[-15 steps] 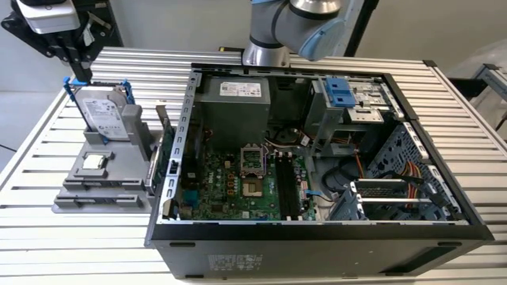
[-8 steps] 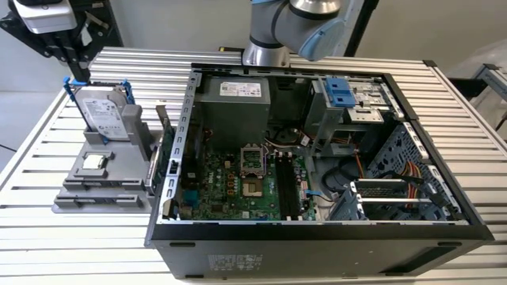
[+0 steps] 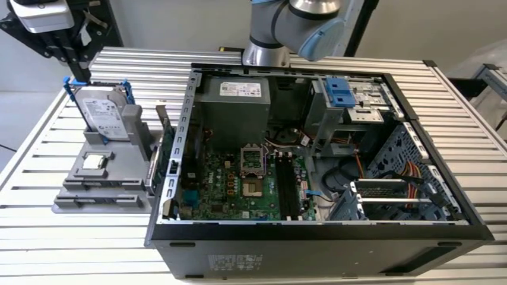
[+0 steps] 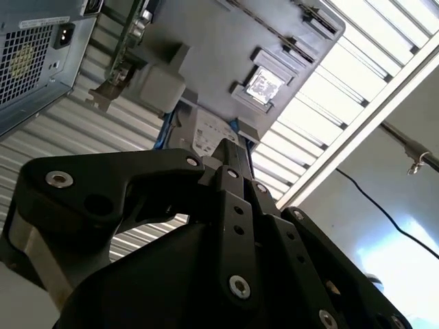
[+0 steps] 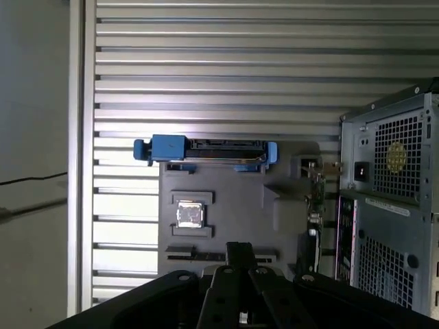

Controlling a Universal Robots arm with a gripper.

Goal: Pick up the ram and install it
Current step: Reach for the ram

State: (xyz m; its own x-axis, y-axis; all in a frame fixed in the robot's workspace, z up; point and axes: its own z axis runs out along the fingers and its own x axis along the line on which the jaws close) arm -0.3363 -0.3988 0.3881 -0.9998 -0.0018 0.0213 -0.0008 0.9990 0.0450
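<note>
Item: ram [image 3: 163, 127], a thin dark board stood on its long edge in the low slotted rests at the grey holder's front edge, as the exterior view shows it. It is seen edge-on in the first wrist view [image 5: 316, 205]. Standing on edge leaves both flat faces free for a pinch from above, which is probably the reason for this seating. Same holder: hard drive [image 3: 104, 116] upright in its blue bracket, and processor chip [image 3: 95, 160] lying flat in a recess, each set apart from the ram. Tool [image 5: 239, 253]: fingertips together with nothing between them, hanging above the holder and touching none of the parts; in the exterior view it sits at the upper left [image 3: 73, 56]. Destination: memory slots [image 3: 287, 187], long, dark and apparently unfilled, on the board inside the case just beside the processor socket. Clearances: the gap between the expansion card and case wall looks tight, so a finger on that side would have little room. The open face of the case gives free entry from above, though cables and the drive cage crowd the side toward the exterior view's right. Counter [image 3: 47, 249]: slatted metal, carrying holder and case side by side.
</note>
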